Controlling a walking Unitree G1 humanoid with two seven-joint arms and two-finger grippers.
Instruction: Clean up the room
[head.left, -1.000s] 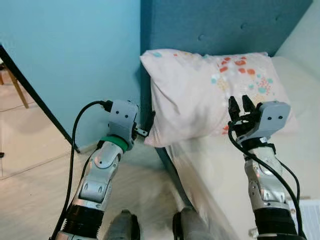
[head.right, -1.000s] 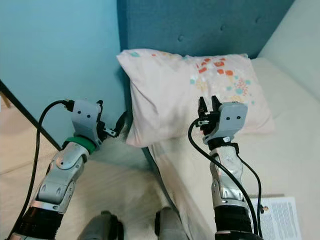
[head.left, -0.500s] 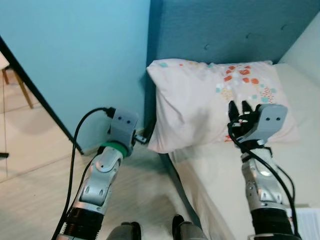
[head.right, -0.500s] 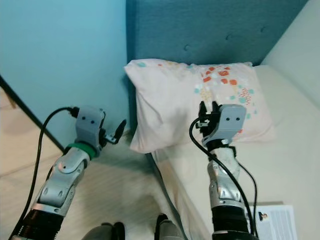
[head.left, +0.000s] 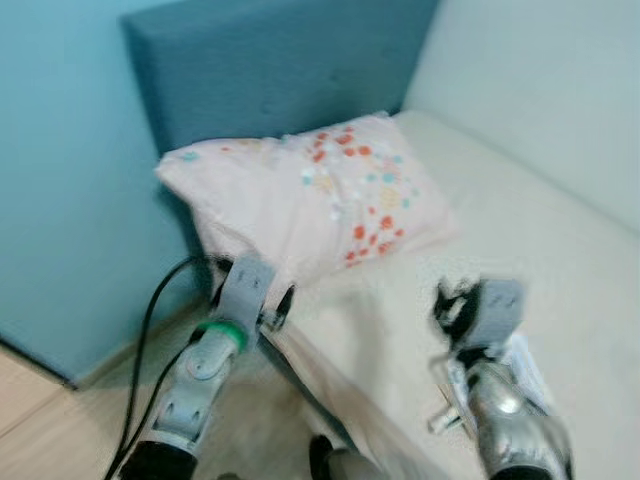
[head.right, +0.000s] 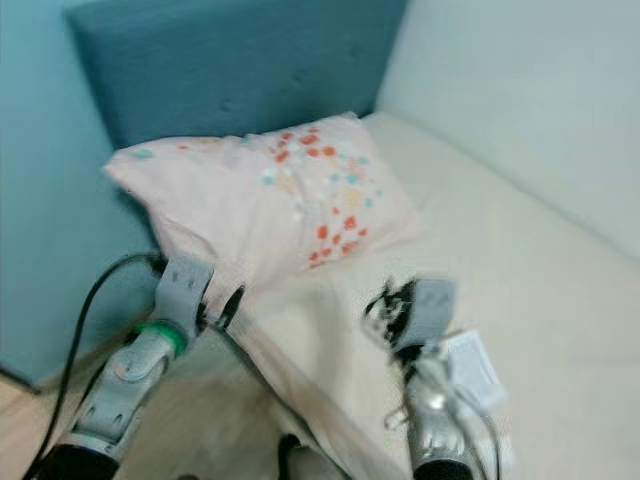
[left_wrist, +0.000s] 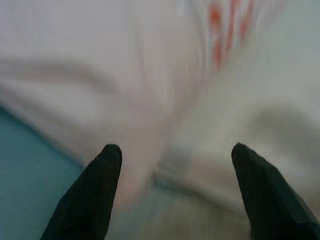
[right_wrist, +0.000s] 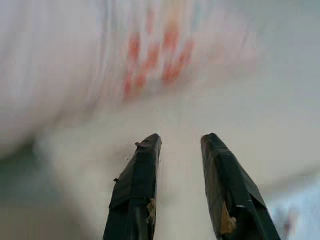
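A pale pink pillow (head.left: 310, 195) with red and teal dots lies at the head of a cream bed (head.left: 540, 250), one corner hanging over the bed's side. My left gripper (head.left: 282, 306) is open and empty, just below that corner at the mattress edge. The left wrist view shows its fingers (left_wrist: 95, 195) spread wide before the pillow (left_wrist: 100, 60). My right gripper (head.left: 448, 300) hovers low over the mattress, below the pillow. Its fingers (right_wrist: 137, 190) stand a narrow gap apart with nothing between them. Everything is blurred.
A dark teal headboard (head.left: 270, 70) stands behind the pillow, with a teal wall (head.left: 60, 200) on the left and a white wall (head.left: 540, 80) along the bed's far side. A printed paper (head.right: 470, 365) lies on the mattress by my right arm. Wooden floor (head.left: 30, 425) shows lower left.
The whole view has swung right and blurred, so the camera turned. The pillow now sits further left. My left gripper has dropped a little by the pillow's corner; my right gripper is lower in the view.
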